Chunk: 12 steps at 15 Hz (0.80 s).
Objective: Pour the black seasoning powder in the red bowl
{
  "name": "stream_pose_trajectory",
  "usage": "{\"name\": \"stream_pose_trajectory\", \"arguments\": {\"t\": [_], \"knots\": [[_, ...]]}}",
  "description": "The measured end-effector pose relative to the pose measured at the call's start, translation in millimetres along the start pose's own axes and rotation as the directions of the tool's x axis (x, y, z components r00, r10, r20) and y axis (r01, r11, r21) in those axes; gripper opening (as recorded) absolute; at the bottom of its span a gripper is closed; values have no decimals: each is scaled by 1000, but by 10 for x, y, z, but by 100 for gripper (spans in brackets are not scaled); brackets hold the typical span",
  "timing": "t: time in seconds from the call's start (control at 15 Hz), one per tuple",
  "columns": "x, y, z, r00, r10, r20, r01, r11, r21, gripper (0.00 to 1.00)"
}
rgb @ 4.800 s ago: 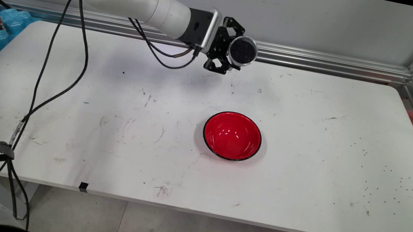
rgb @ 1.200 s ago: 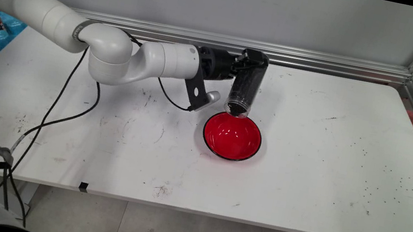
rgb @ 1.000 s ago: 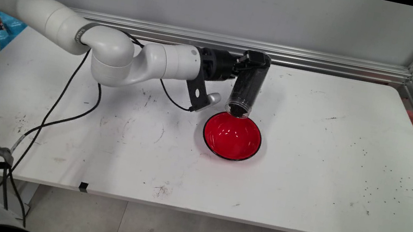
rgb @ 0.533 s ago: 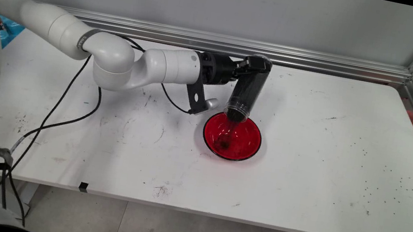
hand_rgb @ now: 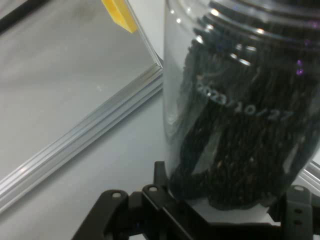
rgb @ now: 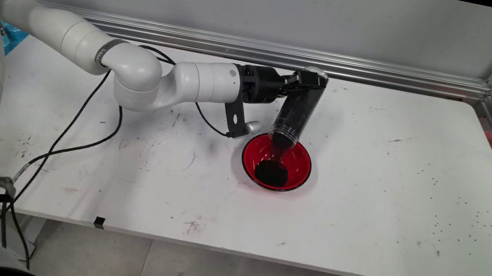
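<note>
Since earlier, dark grains have piled in the bowl; my gripper clamps the slippery, rigid jar near its base

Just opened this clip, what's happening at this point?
The white arm's pincer is clamped on a clear jar of small dark grains, held tipped mouth-down above the far rim of a red bowl on the white table. Grains are streaming out of the jar, and a dark heap already lies in the bottom of the bowl. A good part of the jar's contents remains inside. Scattered dark specks dot the table's right side.
</note>
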Motion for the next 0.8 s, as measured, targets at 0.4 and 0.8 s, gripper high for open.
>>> {"name": "stream_pose_trajectory", "arguments": {"t": [0.4,0.8], "knots": [[14,4,11,1000,14,-1,-14,1000,16,0],[23,14,32,999,34,-5,-34,999,33,0]]}}
